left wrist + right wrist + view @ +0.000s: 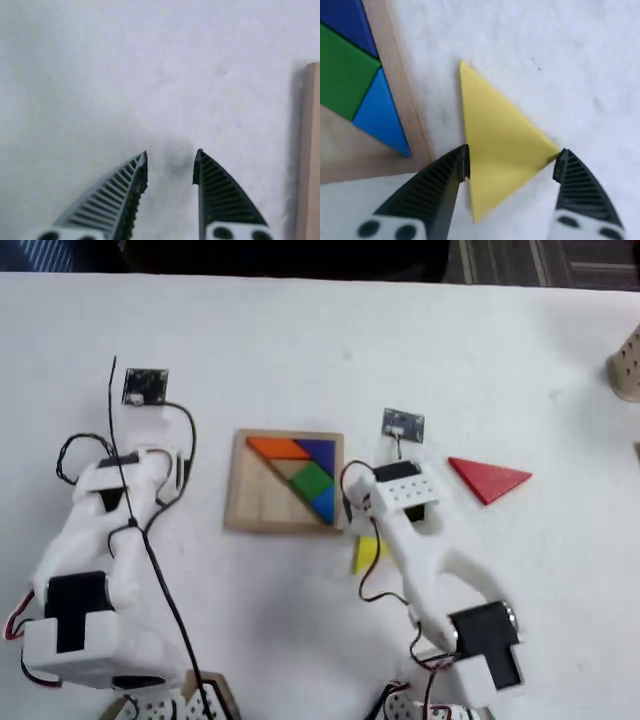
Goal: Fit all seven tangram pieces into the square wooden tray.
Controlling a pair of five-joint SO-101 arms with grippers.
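In the high view, the square wooden tray (255, 502) held an orange piece (278, 448), a dark blue piece (318, 451), a green piece (312, 480) and a light blue piece (323, 502), with bare wood over the rest of it. The right arm (420, 540) reached in just beside the tray, with the yellow triangle (365, 553) under its wrist. The red triangle (488, 479) lay close beside the right arm's gripper. We could read no writing or label anywhere.

In the left wrist view, the left gripper (172, 152) had its jaws spread over bare table with nothing between them. The tray's edge lay off to one side, outside the jaws.

In the right wrist view, the right gripper (514, 150) was parted and straddled the yellow triangle. One tip was near a straight edge and the other at a sharp corner. The tray rim lay just beyond the first jaw.

We judged the grip risky. Closing on a corner and a slanted edge of so thin a piece could spin it or squirt it out. It might also be shoved against the rim, which would jar the seated pieces.
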